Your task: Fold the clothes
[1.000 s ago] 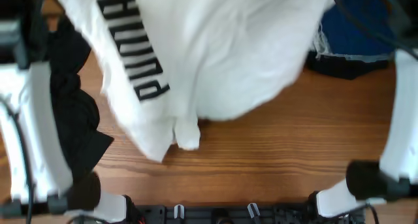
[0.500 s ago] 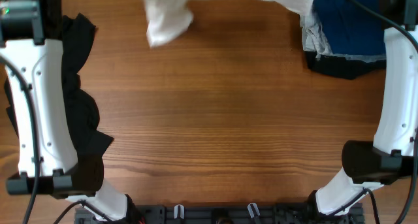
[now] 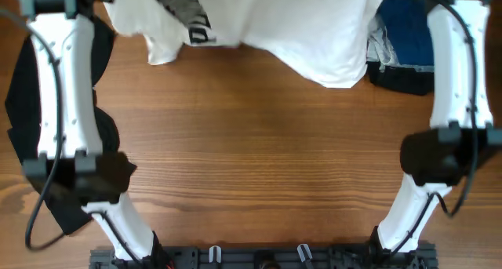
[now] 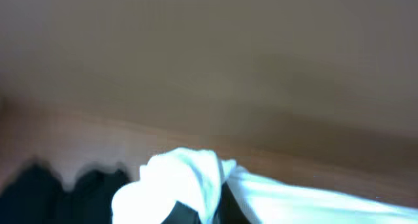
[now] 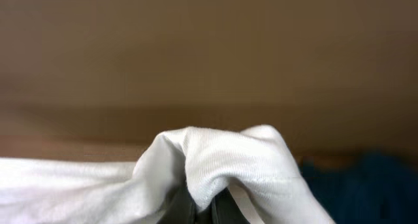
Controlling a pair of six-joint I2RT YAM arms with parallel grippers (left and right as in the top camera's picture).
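A white T-shirt with black lettering hangs spread across the far part of the table in the overhead view, held between both arms. My left gripper is shut on a bunched white fold of the T-shirt in the left wrist view. My right gripper is shut on another white fold of the T-shirt in the right wrist view. Both grippers' fingertips lie out of the overhead view, at the top edge.
A black garment lies at the table's left, under the left arm. A blue and a black garment are piled at the far right beside the right arm. The wooden tabletop shows in the middle.
The T-shirt was pulled far back out of view, then came forward again and now hangs wider across the far edge. Both arms stretched out toward the far side.
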